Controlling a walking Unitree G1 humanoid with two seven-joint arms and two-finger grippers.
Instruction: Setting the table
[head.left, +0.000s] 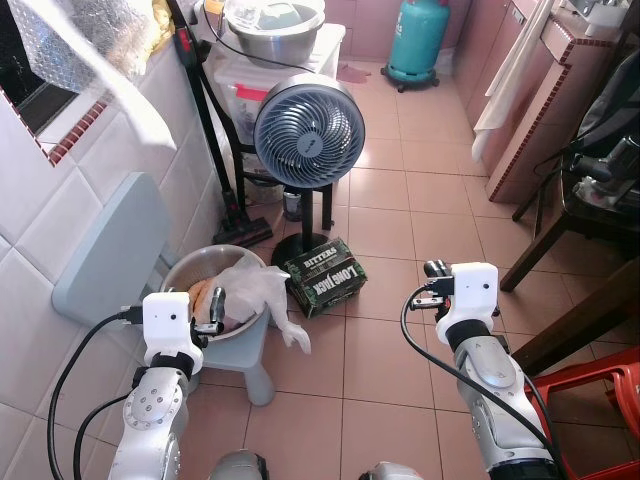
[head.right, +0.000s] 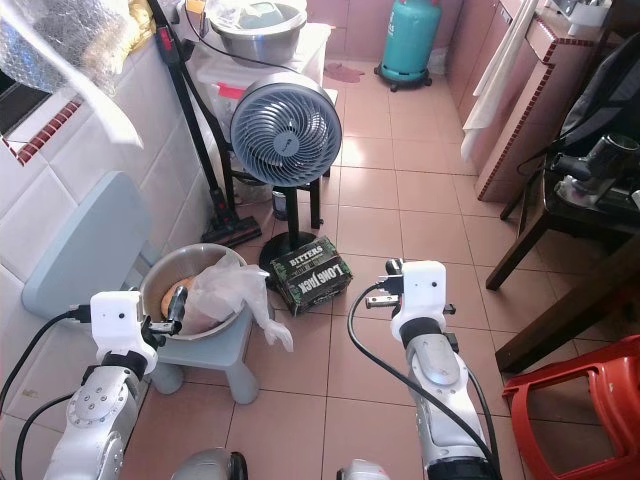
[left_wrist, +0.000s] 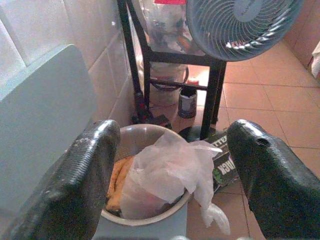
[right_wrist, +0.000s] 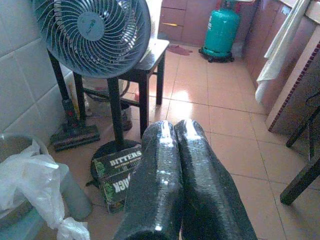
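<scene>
Left gripper (left_wrist: 170, 165): raised over the near rim of the metal bowl (head.left: 190, 268); jaws spread wide, holding nothing, the bowl and its bag framed between the two fingers in the left wrist view.
Right gripper (right_wrist: 175, 165): held out above bare floor tiles, well apart from the bowl; jaws pressed together, nothing between them.
Metal bowls: two, one on the white plastic box behind the fan, the other sitting on a small pale blue stool (head.left: 255, 352) beside the white tiled wall (head.left: 100, 170); it holds a crumpled clear plastic bag (head.left: 255, 290) and something orange-brown under it, which I cannot identify.
Plastic bag: one, spilling over the bowl's right rim and hanging down past the stool's edge.
Box (head.left: 325, 277): one dark green carton printed "BITTERS", lying on the floor just right of the stool, against the fan's base.
Fan (head.left: 308, 128): one, on a black stand, behind the box.
Gas cylinder (head.left: 414, 42): one, teal, far back.
Edges: wall tight on the bowl's left; a dark table leg (head.left: 575, 315) and red plastic stool (head.left: 590, 400) on the robot's right.
Open room: pink floor tiles (head.left: 390, 330) between the box and the table leg.
</scene>
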